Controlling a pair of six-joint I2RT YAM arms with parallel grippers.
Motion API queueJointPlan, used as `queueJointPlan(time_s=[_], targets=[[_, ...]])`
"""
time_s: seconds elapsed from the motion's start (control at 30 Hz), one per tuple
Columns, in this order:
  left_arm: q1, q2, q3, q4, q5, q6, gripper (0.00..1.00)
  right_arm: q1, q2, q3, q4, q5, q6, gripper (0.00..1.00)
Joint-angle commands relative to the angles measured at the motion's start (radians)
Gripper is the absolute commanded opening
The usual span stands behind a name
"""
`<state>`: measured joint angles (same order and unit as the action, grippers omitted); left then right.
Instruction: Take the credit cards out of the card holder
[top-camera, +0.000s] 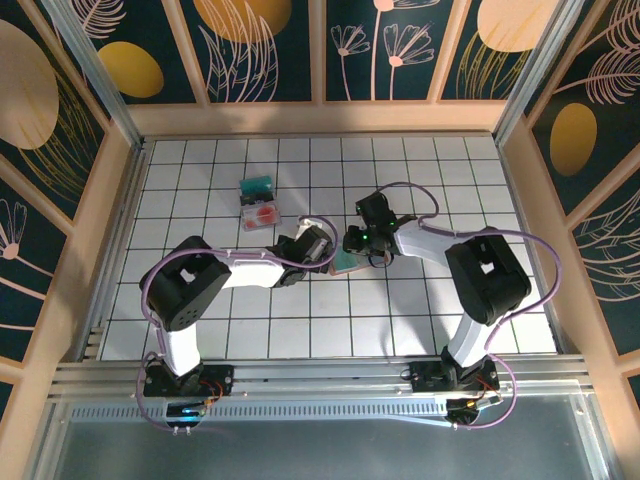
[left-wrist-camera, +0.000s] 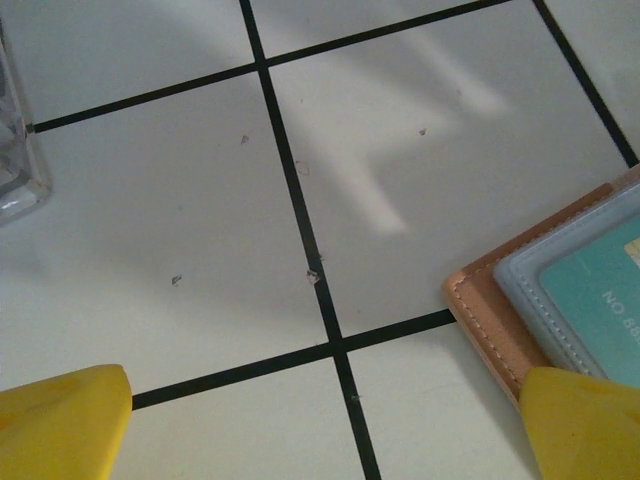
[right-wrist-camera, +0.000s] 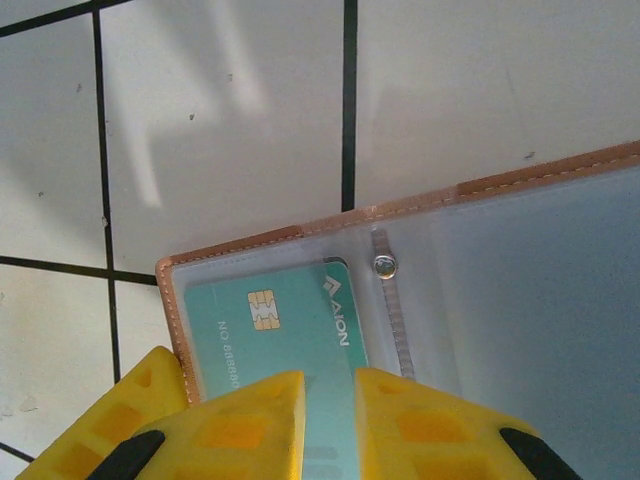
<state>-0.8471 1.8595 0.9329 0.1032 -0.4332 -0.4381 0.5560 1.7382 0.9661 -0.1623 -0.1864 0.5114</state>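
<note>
Basically, the step in hand looks like drawing the teal card out of the card holder, which lies open and flat on the table btw the two arms. The right gripper has its jaws narrowed to a slim gap, tips over the card's near end; can't tell if it truly has hold. The left gripper is spread wide w/ nothing in it, one fingertip over the holder's corner. To do it well: pin that corner and pull straight along the card's long axis, low and slow, so the holder doesn't drag. That axis points toward the right wrist; the holder's long axis lies across it. A clear plastic case and something teal sit farther back.
</note>
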Motion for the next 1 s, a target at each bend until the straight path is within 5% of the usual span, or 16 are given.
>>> queueJointPlan(time_s=[0.0, 0.5, 0.97], targets=[[0.001, 0.022, 0.029, -0.054, -0.041, -0.017, 0.99, -0.003, 0.029, -0.013, 0.021, -0.024, -0.002, 0.21], [0.001, 0.006, 0.012, -0.089, -0.07, -0.017, 0.99, -0.003, 0.035, -0.046, 0.027, -0.042, 0.022, 0.3], [0.0, -0.008, -0.005, -0.1, -0.065, -0.027, 0.99, -0.001, -0.016, -0.089, 0.096, -0.139, 0.06, 0.26]])
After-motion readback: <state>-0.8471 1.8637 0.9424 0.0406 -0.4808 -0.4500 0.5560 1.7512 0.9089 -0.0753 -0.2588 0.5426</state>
